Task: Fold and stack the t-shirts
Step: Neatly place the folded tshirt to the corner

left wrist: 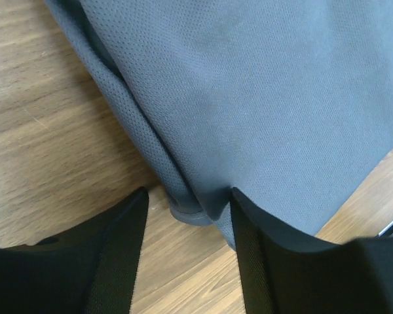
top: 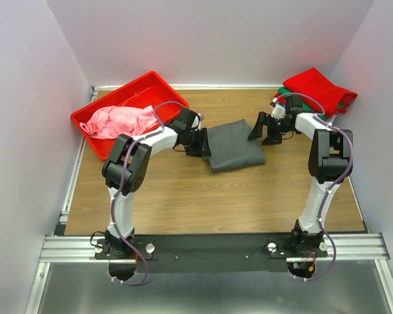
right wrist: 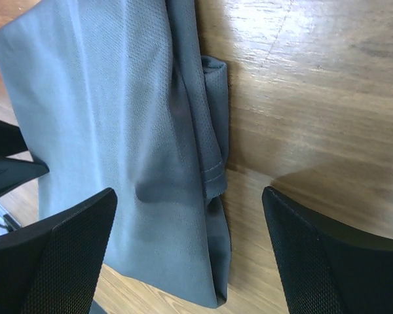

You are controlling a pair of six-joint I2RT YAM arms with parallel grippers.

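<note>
- Dark grey cloth t-shirt [top: 234,145] lies folded mid brown wooden table [top: 183,196], nearly square, turned a little, between left gripper [top: 198,140] and right gripper [top: 267,129].
- Left wrist: folded edge slants top-left to bottom-middle; fingers spread.
- Right wrist: edge runs up-down; fingers wide apart.

The dark grey t-shirt [top: 234,145] is plain, its weave dotted with fine pinholes, on a table [top: 183,196] of brown wood grain. Left of it, a pink t-shirt [top: 118,121] lies in a bright red bin [top: 144,84]. Right of it, a red t-shirt [top: 318,88] tops a green t-shirt [top: 340,104].
</note>
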